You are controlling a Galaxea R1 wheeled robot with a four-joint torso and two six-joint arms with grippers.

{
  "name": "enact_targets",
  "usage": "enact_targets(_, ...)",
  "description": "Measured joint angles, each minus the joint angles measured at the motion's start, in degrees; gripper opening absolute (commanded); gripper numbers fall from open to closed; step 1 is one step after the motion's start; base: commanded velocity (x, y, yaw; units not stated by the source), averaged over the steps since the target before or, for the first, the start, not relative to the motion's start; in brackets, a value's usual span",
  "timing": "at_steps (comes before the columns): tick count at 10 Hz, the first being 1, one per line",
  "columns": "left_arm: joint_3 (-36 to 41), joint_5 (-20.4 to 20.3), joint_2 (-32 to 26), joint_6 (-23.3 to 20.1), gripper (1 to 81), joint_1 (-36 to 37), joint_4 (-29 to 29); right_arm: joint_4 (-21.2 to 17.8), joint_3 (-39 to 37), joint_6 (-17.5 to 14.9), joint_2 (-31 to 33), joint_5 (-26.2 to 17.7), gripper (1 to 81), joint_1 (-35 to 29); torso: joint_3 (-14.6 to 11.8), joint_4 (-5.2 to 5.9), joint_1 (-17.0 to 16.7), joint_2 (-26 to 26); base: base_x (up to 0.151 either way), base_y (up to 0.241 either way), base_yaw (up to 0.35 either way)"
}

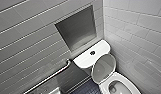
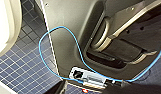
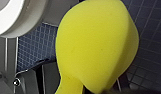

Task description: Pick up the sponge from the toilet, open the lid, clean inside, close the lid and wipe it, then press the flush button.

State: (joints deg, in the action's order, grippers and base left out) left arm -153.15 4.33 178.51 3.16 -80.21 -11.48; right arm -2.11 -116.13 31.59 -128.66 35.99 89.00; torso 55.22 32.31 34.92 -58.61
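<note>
Your right tool [image 3: 94, 91] is closed on the sponge [image 3: 96, 47]. The yellow block bulges out wide from a pinched neck where it is gripped, so I judge the hold to be firm.

In the right wrist view the sponge hangs over the dark tiled floor [image 3: 36, 47], beside the toilet [image 1: 128, 86] and not over it. The white rim curves close by, with floor showing between the two. The work therefore lies sideways from the sponge, towards the open bowl, and the right arm, carrying the sponge, is the one placed for it.

The lid [image 1: 103, 68] stands raised and leans back on the tank [image 1: 83, 61], with its long axis running from the hinge up towards the flush button [image 1: 92, 52].

Count: one sponge, one toilet, one lid, one flush button.
</note>
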Motion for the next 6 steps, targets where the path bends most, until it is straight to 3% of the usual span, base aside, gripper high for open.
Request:
enact_targets(3, 12.6, 0.9, -5.9, 0.0, 81.1, 1.2, 0.1, 10.6, -10.1, 0.0, -7.0, 0.0, 1.0, 4.5, 0.0, 0.00, 0.0, 0.0, 0.000, 0.000, 0.000)
enact_targets(6, 27.1, 2.1, -13.7, 0.1, 81.1, 4.0, 0.1, 17.1, -18.2, 0.2, -13.8, 1.5, 1.0, 8.9, 0.0, -0.48, 0.0, 0.0, 0.000, 0.000, 0.000)
